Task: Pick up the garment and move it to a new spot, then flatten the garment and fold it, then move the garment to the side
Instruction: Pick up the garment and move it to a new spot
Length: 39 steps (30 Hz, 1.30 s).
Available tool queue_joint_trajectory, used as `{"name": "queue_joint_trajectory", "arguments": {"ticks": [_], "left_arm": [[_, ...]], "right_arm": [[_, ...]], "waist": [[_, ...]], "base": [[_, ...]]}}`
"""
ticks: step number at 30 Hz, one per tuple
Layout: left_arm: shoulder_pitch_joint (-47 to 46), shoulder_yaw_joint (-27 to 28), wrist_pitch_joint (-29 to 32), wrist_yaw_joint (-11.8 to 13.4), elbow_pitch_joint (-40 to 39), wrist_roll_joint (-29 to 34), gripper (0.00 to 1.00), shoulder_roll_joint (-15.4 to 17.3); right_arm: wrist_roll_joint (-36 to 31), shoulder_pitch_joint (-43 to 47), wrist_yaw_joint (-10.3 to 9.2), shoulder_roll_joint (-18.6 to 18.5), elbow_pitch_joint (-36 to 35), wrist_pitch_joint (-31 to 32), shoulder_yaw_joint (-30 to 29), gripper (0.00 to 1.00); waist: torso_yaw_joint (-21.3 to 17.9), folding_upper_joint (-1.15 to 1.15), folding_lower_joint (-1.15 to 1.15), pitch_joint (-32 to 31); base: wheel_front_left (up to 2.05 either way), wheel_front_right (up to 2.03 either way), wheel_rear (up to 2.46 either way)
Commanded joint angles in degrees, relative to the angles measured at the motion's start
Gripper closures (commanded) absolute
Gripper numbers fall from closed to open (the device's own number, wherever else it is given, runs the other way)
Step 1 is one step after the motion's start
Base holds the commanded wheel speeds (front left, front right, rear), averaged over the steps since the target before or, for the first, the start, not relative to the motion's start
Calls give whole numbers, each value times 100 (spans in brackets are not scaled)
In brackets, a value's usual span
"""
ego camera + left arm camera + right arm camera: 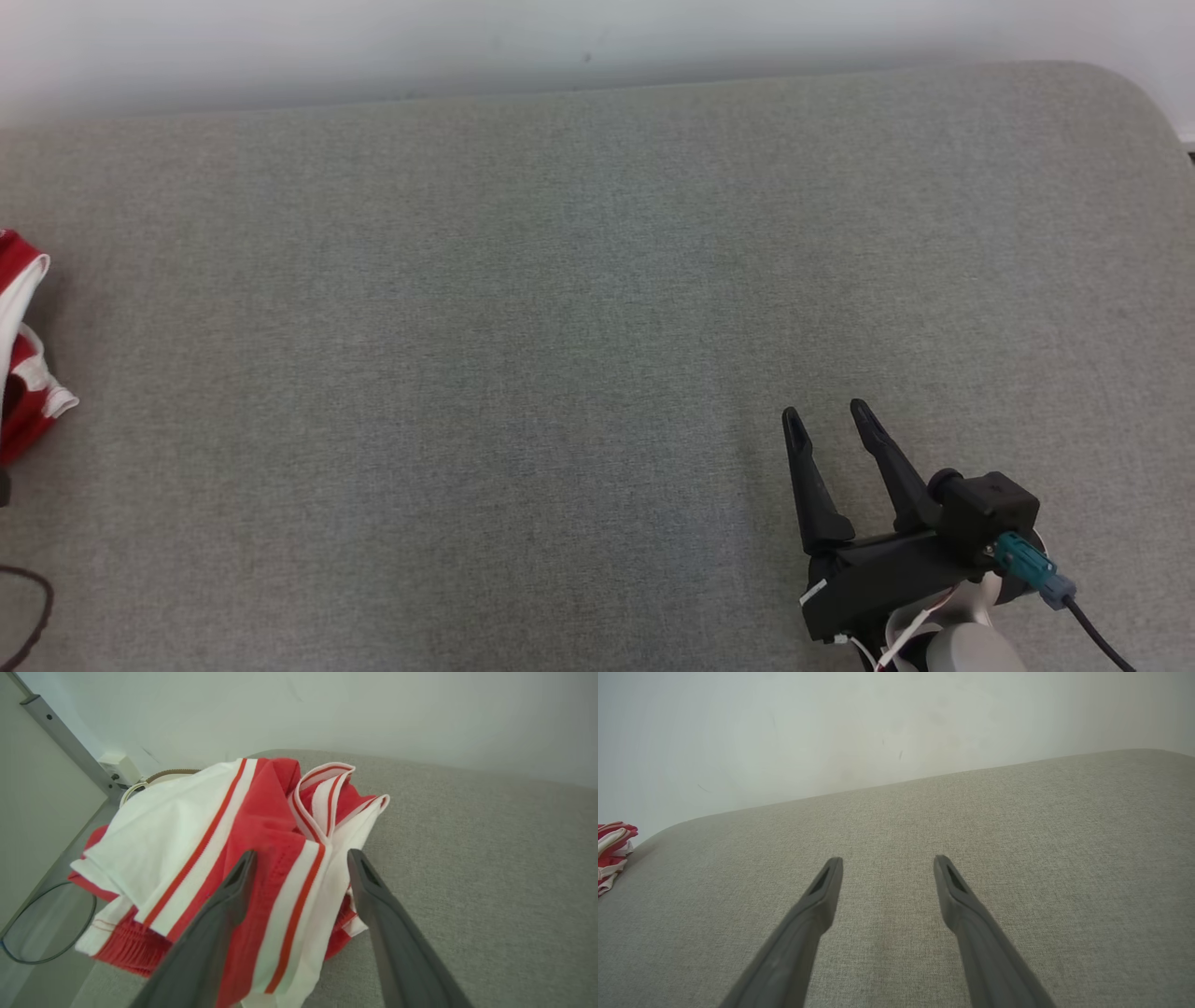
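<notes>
Head view: the crumpled red-and-white garment [23, 345] lies at the far left edge of the grey cushion [560, 308]. The right gripper [825, 411] hovers over the cushion's near right part, its 2 fingers spread wide, holding nothing.

Left wrist view: the left gripper [302, 854] stands wide open over the garment [187, 826] at the cushion's end, clamping nothing; I cannot tell whether it touches the cloth.

Right wrist view: the right gripper [888, 858], spread wide and empty, is over the cushion's middle, well apart from the garment [614, 854].
</notes>
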Motion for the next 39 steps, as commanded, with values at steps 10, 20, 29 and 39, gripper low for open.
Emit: {"name": "queue_joint_trajectory", "arguments": {"ticks": [10,20,29,39], "left_arm": [[-78,-61,10,14,943,10,0,138],[-382,-86,-978,22,966,89,100,111],[-587,-322,-1289,-51,-143,210,100,20],[-890,-684,-895,-50,-1732,315,100,-64]], "right_arm": [[-29,-55,4,-8,-5,21,15,0],[43,49,4,-8,70,39,21,0],[101,193,4,-8,134,75,-33,0],[180,280,4,-8,186,33,-125,0]], "waist": [[-70,-1,-1,19],[78,-1,-1,-227],[232,-1,-1,-549],[125,-1,-1,-728]], "base": [[0,0,0],[0,0,0],[0,0,0],[0,0,0]]}}
